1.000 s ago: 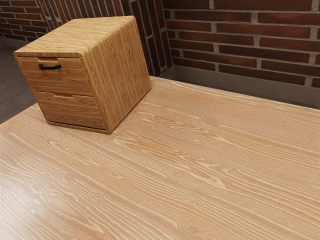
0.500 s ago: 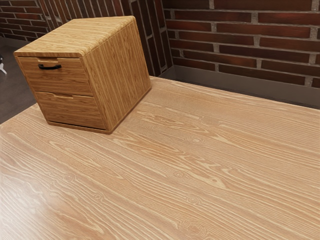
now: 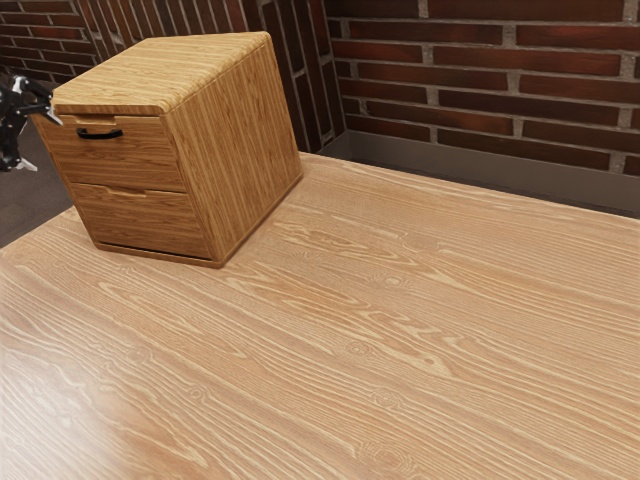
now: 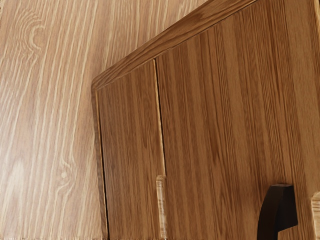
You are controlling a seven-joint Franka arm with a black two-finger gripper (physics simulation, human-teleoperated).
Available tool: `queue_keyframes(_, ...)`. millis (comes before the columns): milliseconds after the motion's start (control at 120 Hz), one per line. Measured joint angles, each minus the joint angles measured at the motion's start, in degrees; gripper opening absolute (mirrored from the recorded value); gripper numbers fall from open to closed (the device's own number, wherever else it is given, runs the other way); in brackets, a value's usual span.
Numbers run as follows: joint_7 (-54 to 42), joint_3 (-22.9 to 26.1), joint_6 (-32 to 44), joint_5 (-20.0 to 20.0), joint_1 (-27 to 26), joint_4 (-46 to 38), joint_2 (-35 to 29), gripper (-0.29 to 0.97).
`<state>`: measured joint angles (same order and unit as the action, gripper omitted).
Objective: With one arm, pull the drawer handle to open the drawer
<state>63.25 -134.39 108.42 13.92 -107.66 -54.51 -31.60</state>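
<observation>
Gripper (image 3: 17,112) at ext view's left edge, just beside cabinet (image 3: 225,130) front, near black handle (image 3: 99,133) of top drawer (image 3: 115,155), drawer flush w/ cabinet on table (image 3: 400,330); grip state can't tell.

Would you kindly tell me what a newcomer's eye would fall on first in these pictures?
The wooden two-drawer cabinet stands out first, on the table at the exterior view's upper left, before a brick wall. Next come the black handle on its top drawer and the gripper at that view's left edge, short of the handle.
</observation>
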Motion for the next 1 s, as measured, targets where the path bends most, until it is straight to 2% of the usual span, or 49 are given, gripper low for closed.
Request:
queue_keyframes(567, 8.1, -0.7, 0.3, 0.1, -0.7, -0.6, -1.7, 0.68)
queue_keyframes(667, 8.9, -1.0, -3.9, 0.2, -0.7, -0.5, -1.5, 0.68)
queue_keyframes(858, 10.1, -1.2, -19.9, 0.2, 1.1, -0.6, -0.3, 0.68)
queue_keyframes(1000, 10.8, -1.5, -26.8, 0.3, 2.1, -0.7, 1.2, 0.68)
